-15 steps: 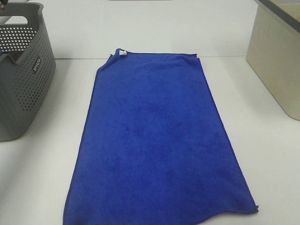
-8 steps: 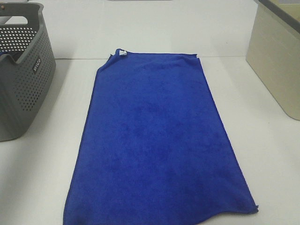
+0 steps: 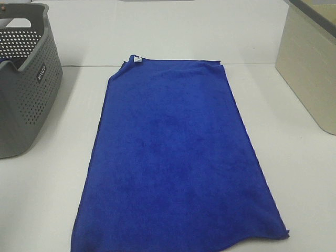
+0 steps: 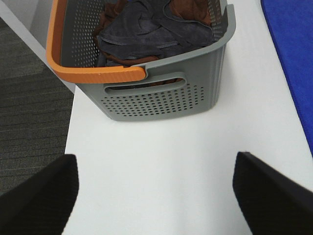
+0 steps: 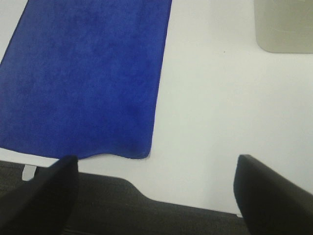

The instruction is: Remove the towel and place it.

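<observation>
Counter (image 3: 47, 199): white, flat, filling most of the exterior high view; its edge shows in both wrist views, with dark grey carpeted floor (image 4: 24, 112) beyond it.
Towel (image 3: 173, 163): royal-blue plush cloth spread flat on the counter, between the 2 containers and touching neither; its long sides run from the far middle of the counter to the near edge.
Grey basket (image 3: 23, 100): perforated plastic, at the far left of the counter, well apart from the towel; orange handle (image 4: 93, 73) lies down across its rim.
Basket contents (image 4: 146, 27): crumpled dark grey and rust-brown cloths heaped inside.
Beige bin (image 3: 310, 68): plain-walled, at the far right of the counter, apart from the towel.
Left gripper (image 4: 154, 196): above bare counter near the grey basket; jaws spread wide, nothing between them.
Right gripper (image 5: 156, 196): above the counter's near edge, just beside the towel's near corner; jaws spread wide, grasping nothing.
White tag (image 3: 137, 59): small, at the towel's far left corner.
</observation>
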`<move>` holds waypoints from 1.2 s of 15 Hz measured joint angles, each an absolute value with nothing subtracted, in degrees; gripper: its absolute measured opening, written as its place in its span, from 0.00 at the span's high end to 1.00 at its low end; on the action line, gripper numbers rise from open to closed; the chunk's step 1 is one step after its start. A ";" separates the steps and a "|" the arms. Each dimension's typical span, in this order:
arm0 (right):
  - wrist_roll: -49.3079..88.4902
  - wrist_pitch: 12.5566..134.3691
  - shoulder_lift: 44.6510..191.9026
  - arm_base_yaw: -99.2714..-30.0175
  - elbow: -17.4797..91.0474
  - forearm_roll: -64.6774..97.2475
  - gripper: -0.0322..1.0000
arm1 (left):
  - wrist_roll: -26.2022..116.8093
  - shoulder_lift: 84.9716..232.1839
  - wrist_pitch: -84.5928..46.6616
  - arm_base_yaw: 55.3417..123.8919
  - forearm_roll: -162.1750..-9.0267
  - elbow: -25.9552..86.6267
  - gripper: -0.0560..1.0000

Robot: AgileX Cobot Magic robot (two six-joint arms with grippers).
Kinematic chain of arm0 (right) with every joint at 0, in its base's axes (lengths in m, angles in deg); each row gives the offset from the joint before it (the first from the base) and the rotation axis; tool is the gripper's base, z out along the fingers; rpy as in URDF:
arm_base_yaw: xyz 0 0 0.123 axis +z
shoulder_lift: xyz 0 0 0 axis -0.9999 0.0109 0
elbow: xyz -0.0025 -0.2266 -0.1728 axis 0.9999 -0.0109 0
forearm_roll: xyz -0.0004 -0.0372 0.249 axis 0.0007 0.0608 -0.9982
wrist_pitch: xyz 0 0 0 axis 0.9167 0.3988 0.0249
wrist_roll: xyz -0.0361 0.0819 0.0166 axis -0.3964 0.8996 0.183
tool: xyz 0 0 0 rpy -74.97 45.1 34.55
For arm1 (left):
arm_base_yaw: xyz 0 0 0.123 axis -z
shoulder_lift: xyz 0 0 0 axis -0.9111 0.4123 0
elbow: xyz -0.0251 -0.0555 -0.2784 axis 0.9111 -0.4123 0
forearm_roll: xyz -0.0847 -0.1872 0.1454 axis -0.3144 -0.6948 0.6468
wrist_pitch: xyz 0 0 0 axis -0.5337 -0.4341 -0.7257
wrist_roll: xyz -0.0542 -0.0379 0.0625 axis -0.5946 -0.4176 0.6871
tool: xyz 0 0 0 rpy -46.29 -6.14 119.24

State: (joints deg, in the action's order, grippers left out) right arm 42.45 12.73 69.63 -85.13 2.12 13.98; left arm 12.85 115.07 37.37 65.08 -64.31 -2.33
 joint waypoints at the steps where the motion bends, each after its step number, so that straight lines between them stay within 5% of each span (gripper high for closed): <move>1: 42.05 12.73 66.02 -85.13 0.74 13.98 0.16 | 12.85 110.72 37.37 65.08 -64.25 -4.90 0.18; 7: 37.58 12.67 46.08 -85.13 -5.28 14.10 0.16 | 17.26 86.88 46.36 65.08 -65.74 -10.69 0.18; 18: 32.43 18.80 44.82 -85.13 -17.25 11.35 0.18 | 25.00 85.11 39.89 65.08 -76.74 -19.34 0.18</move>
